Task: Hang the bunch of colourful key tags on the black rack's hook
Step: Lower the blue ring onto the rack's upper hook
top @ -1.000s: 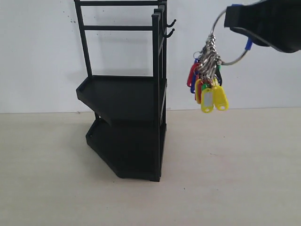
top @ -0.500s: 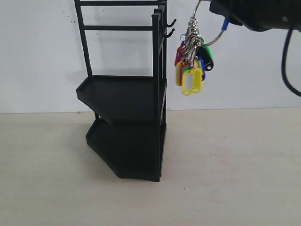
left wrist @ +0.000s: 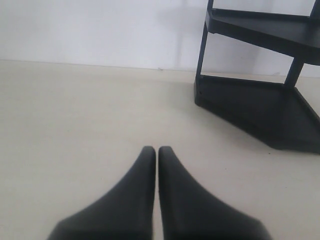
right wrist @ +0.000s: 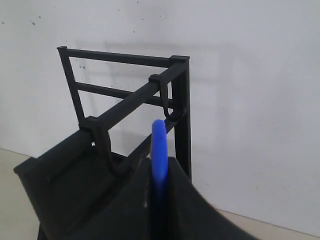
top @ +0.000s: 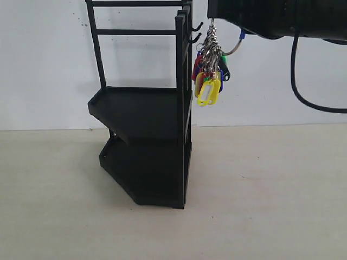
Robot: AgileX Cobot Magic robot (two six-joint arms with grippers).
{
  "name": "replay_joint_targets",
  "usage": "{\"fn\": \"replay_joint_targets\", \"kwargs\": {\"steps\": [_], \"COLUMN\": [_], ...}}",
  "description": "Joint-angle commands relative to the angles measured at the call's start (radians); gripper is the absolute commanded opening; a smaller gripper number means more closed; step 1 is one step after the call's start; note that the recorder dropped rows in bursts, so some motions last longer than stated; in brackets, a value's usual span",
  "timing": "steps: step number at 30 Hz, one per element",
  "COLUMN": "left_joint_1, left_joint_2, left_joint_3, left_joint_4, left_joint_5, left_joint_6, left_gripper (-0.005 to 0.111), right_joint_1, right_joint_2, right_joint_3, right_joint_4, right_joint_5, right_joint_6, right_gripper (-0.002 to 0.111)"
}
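Observation:
The black rack (top: 146,130) stands left of centre in the exterior view, its two twin prongs sticking out to the right near the top. The hook (top: 195,38) is the lower prong. The colourful key tag bunch (top: 208,67) hangs just right of the prongs, apart from them, with its yellow tag lowest. My right gripper (top: 214,13) holds it from above; in the right wrist view the gripper (right wrist: 159,162) is shut on the ring's blue sleeve (right wrist: 159,137), facing the rack's top bars (right wrist: 130,100). My left gripper (left wrist: 155,148) is shut and holds nothing, low over the table.
A white wall stands close behind the rack. The rack's lower shelf (left wrist: 260,112) lies ahead of the left gripper. A black cable (top: 303,97) droops from the right arm. The beige tabletop (top: 260,195) stretches right of the rack.
My right gripper has carried the key tag bunch leftward and upward, from well right of the rack to just beside the two prongs. The tags swing a little.

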Motion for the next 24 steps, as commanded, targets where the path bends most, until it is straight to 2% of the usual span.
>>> {"fn": "replay_joint_targets", "kwargs": {"steps": [1,4,7,9,11,14,24], "left_joint_1": [-0.001,-0.001,-0.001,-0.001,-0.001,-0.001,-0.001], "left_joint_2": [-0.002,-0.002,-0.002,-0.002,-0.002,-0.002,-0.002], "left_joint_3": [-0.001,-0.001,-0.001,-0.001,-0.001,-0.001,-0.001], "left_joint_4": [0.003,0.003,0.003,0.003,0.003,0.003,0.003], "left_joint_5": [-0.004,-0.004,-0.004,-0.004,-0.004,-0.004,-0.004], "left_joint_6": [0.003,0.003,0.003,0.003,0.003,0.003,0.003], "left_gripper": [0.004,0.004,0.004,0.004,0.004,0.004,0.004], "right_joint_1": [0.0,0.0,0.0,0.0,0.0,0.0,0.0], "right_joint_2": [0.021,0.027,0.03,0.03,0.03,0.03,0.036], "right_joint_3": [-0.009,-0.009,-0.009,-0.009,-0.009,-0.009,-0.009], "right_joint_4": [0.003,0.003,0.005,0.005,0.001,0.001,0.005], "right_joint_5": [-0.054,-0.086,-0.083,-0.069,-0.044,0.045,0.066], "right_joint_6": [-0.074,-0.116,-0.26,-0.261,-0.3,-0.467,-0.371], "right_gripper": [0.0,0.0,0.0,0.0,0.0,0.0,0.0]}}
